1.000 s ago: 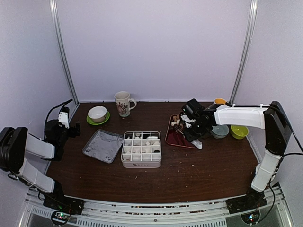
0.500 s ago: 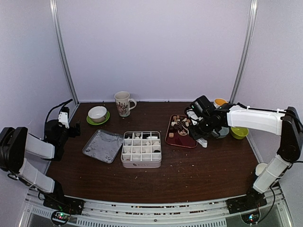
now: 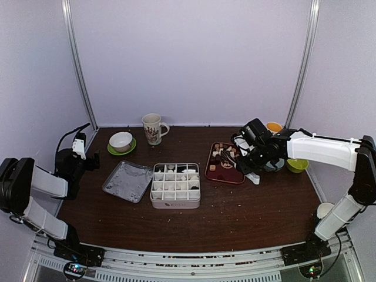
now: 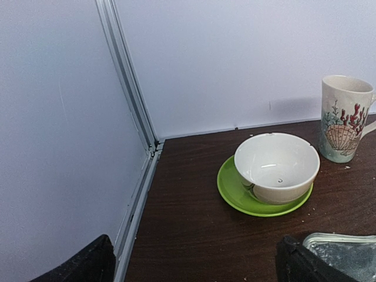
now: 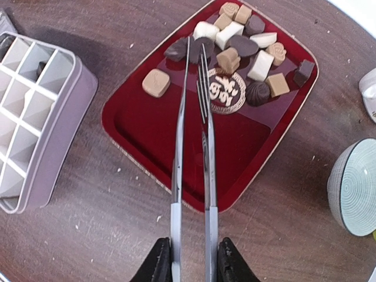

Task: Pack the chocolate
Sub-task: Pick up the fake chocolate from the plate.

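The chocolate (image 5: pixel 245 44) is a cluster of dark brown, tan and white pieces at the far end of a red tray (image 5: pixel 147 135), also seen from above (image 3: pixel 223 163). One tan piece (image 5: pixel 155 83) lies apart from the rest. My right gripper (image 5: pixel 192 258) is shut on metal tongs (image 5: pixel 194 147), which reach out over the tray. The tong tips straddle a dark piece (image 5: pixel 197 48); I cannot tell if it is pinched. The white divided box (image 3: pixel 175 185) stands left of the tray with several pieces in its cells. My left gripper (image 4: pixel 194 264) stands open and empty at the far left of the table.
A white bowl (image 4: pixel 276 167) on a green saucer and a shell-patterned mug (image 4: pixel 343 118) stand at the back left. A silver lid (image 3: pixel 128 180) lies left of the box. A grey striped bowl (image 5: pixel 358 188), a green bowl (image 3: pixel 297 163) and an orange one (image 3: pixel 273 126) sit right of the tray.
My right arm has drawn back to the right, so the tongs now reach the tray from its right side, and the tong arms have closed in. The left arm is still.
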Robot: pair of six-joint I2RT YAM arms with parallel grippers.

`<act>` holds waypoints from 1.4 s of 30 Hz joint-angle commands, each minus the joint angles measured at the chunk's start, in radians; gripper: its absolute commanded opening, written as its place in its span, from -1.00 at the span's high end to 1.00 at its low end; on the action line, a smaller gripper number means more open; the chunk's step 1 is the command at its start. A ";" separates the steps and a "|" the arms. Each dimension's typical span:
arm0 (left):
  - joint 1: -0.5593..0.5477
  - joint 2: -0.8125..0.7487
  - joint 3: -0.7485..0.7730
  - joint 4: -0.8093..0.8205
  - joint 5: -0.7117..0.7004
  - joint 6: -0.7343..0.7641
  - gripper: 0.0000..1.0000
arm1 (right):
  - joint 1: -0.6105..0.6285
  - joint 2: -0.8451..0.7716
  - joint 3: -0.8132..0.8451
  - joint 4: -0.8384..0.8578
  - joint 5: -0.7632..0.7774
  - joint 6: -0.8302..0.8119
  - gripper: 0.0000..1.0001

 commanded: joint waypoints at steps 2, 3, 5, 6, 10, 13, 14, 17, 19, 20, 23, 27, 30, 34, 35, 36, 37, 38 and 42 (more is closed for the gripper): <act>0.008 0.005 0.014 0.026 -0.006 -0.008 -0.96 | -0.003 -0.081 -0.049 -0.009 -0.058 0.011 0.47; 0.008 0.005 0.014 0.025 -0.007 -0.008 -0.95 | -0.003 -0.091 -0.057 -0.011 -0.070 0.014 0.46; 0.007 0.005 0.014 0.026 -0.006 -0.008 -0.96 | -0.003 -0.106 -0.068 -0.015 -0.083 0.017 0.46; 0.008 0.005 0.014 0.026 -0.006 -0.008 -0.96 | -0.003 -0.111 -0.071 -0.017 -0.088 0.017 0.46; 0.007 0.005 0.014 0.026 -0.006 -0.008 -0.96 | -0.003 -0.112 -0.070 -0.026 -0.102 0.015 0.46; 0.008 0.005 0.014 0.026 -0.006 -0.008 -0.96 | -0.003 -0.105 -0.061 -0.025 -0.101 0.013 0.47; 0.008 0.005 0.014 0.026 -0.006 -0.008 -0.96 | -0.003 -0.101 -0.057 -0.027 -0.102 0.012 0.47; 0.008 0.005 0.014 0.026 -0.006 -0.008 -0.96 | -0.003 -0.098 -0.049 -0.029 -0.109 0.010 0.48; 0.007 0.005 0.014 0.025 -0.006 -0.008 -0.96 | -0.003 -0.102 -0.050 -0.030 -0.125 0.009 0.47; 0.008 0.005 0.014 0.026 -0.007 -0.008 -0.96 | -0.003 -0.104 -0.051 -0.031 -0.137 0.006 0.48; 0.007 0.005 0.014 0.026 -0.006 -0.008 -0.95 | -0.003 -0.125 -0.065 -0.018 -0.208 -0.013 0.51; 0.008 0.005 0.014 0.026 -0.006 -0.008 -0.96 | 0.012 -0.181 -0.096 0.032 -0.301 -0.031 0.51; 0.008 0.004 0.014 0.026 -0.007 -0.008 -0.96 | 0.026 -0.208 -0.104 0.039 -0.328 -0.040 0.51; 0.008 0.005 0.014 0.026 -0.006 -0.008 -0.95 | 0.036 -0.225 -0.112 0.045 -0.342 -0.045 0.51; 0.008 0.005 0.014 0.026 -0.006 -0.008 -0.96 | 0.038 -0.228 -0.112 0.046 -0.346 -0.047 0.51; 0.007 0.004 0.014 0.026 -0.006 -0.008 -0.96 | 0.041 -0.229 -0.114 0.045 -0.350 -0.049 0.51; 0.008 0.005 0.014 0.026 -0.006 -0.008 -0.96 | 0.043 -0.230 -0.115 0.046 -0.353 -0.050 0.51; 0.008 0.004 0.014 0.026 -0.006 -0.008 -0.96 | 0.045 -0.232 -0.115 0.047 -0.355 -0.051 0.51; 0.007 0.005 0.014 0.026 -0.006 -0.008 -0.96 | 0.059 -0.241 -0.127 0.061 -0.372 -0.053 0.51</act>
